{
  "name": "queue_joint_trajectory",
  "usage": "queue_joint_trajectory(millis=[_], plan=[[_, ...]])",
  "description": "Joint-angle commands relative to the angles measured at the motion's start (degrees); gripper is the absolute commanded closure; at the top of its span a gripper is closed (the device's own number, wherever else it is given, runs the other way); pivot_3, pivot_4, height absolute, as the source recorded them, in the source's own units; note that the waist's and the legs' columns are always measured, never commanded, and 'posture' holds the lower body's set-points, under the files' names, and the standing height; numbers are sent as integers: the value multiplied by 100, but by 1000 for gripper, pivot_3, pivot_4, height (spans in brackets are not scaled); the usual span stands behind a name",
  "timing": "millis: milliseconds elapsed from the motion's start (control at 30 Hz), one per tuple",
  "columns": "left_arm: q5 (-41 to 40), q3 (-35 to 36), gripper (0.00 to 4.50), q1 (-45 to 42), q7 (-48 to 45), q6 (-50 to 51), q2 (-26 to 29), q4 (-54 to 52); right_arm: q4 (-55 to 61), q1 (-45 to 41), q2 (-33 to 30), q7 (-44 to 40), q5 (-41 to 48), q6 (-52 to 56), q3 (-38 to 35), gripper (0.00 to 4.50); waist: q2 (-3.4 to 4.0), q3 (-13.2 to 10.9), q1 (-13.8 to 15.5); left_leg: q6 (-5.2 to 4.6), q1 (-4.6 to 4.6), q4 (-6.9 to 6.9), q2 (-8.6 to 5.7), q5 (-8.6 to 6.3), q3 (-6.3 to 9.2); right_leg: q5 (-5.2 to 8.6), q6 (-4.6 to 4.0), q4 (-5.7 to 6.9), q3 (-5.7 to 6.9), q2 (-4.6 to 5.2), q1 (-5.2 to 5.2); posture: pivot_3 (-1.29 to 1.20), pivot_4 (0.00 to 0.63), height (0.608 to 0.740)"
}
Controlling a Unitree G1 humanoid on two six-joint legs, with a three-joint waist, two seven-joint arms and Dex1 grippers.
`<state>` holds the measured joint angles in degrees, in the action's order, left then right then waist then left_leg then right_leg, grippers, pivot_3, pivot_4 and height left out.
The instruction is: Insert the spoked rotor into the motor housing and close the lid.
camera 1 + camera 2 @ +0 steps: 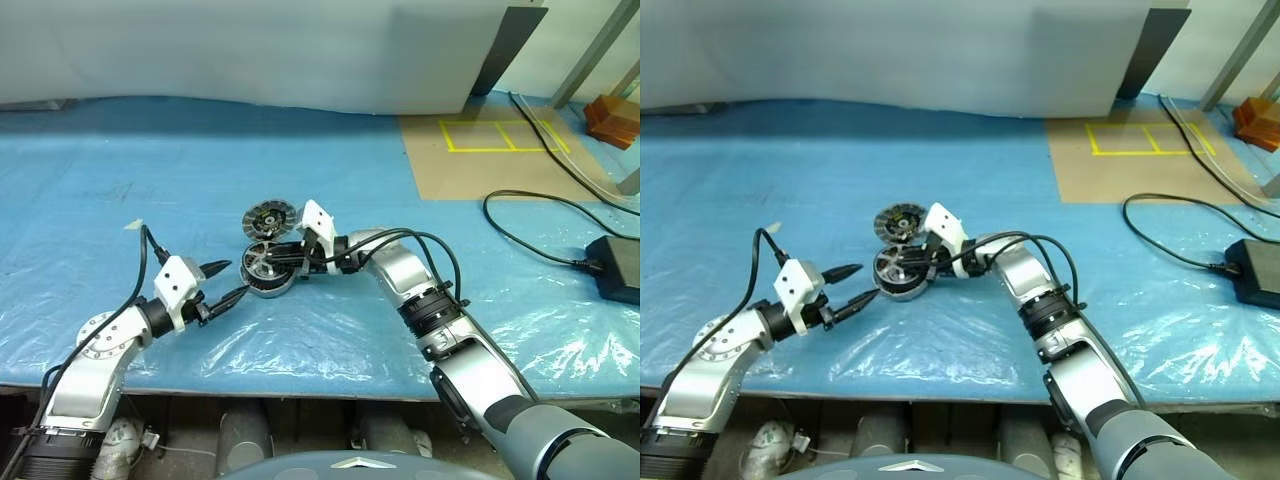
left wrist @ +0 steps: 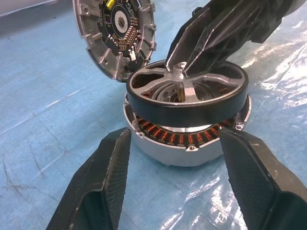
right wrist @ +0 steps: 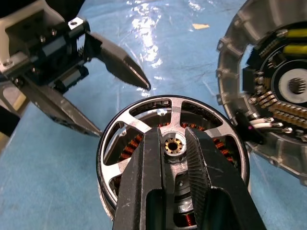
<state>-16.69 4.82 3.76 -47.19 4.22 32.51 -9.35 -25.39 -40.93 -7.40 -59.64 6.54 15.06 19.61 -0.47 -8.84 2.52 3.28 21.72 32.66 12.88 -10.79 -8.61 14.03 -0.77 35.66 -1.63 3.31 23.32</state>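
The spoked rotor (image 2: 192, 93), black-rimmed with silver spokes, sits on top of the motor housing (image 2: 177, 148). Copper windings show under the rotor's rim. My right gripper (image 3: 173, 139) reaches in from the right and is shut on the rotor's small central hub. The lid (image 1: 268, 216), a slotted silver disc, leans tilted just behind the housing and touches it, its inner side with dark parts showing in the left wrist view. My left gripper (image 1: 236, 279) is open just left of the housing, its fingers (image 2: 108, 177) level with the housing's sides and apart from them.
The table (image 1: 120, 180) is covered in blue plastic sheet, its front edge close below the arms. A brown board with yellow tape (image 1: 490, 150) lies at the back right. A black cable (image 1: 530, 240) and a power brick (image 1: 615, 268) lie at the right.
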Motion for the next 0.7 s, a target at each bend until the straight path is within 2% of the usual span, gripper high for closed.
queue_joint_trajectory(millis=[33, 67, 133, 367, 533, 633, 700], plan=[[-23, 20, 1464, -13, 19, -96, -13, -122, 62, 81, -32, -86, -56, -241, 57, 4242, 0, 0, 4, 0, 0, 0, 0, 0, 0, 0, 0, 0, 0, 0, 0, 0, 150, 740], [-20, 16, 1464, -14, 20, -96, -16, -121, 59, 73, -23, -59, -67, -240, 58, 3490, 0, 0, 2, 0, 0, 0, 0, 0, 0, 0, 0, 0, 0, 0, 0, 0, 150, 740], [-25, 11, 1464, -20, 18, -90, -23, -120, 129, 27, -6, -169, 56, 23, 29, 2874, 0, 0, 0, 0, 0, 1, 0, 0, 0, 0, 0, 1, -1, 0, 0, 0, 150, 740], [-15, -6, 1464, -44, 2, -105, -30, -89, 391, -276, 144, -138, 486, 632, -396, 2874, 0, 0, 0, 0, -1, 1, 0, 0, 0, 0, 0, 3, -1, 0, 0, 0, 150, 740], [-33, -7, 1464, -60, 0, -99, -43, -95, 683, -228, 168, -234, 685, 830, -431, 2874, 0, 0, 1, 0, -1, -1, 0, 0, 0, 0, 0, 1, 0, -1, 0, 0, 150, 740], [-60, 47, 1464, -93, -16, -88, -13, -66, 670, -29, 193, -280, 590, 710, -249, 3439, 0, 0, 1, 0, -1, -1, 0, 0, 0, 0, 1, 1, 0, -1, 0, 0, 150, 740], [-92, 121, 1464, -127, -14, -63, 20, -36, 601, 37, 285, -196, 553, 634, -214, 4103, 0, 0, 1, 0, -1, 0, 0, 0, 0, 0, 0, 1, 0, 0, 0, 0, 150, 740]])
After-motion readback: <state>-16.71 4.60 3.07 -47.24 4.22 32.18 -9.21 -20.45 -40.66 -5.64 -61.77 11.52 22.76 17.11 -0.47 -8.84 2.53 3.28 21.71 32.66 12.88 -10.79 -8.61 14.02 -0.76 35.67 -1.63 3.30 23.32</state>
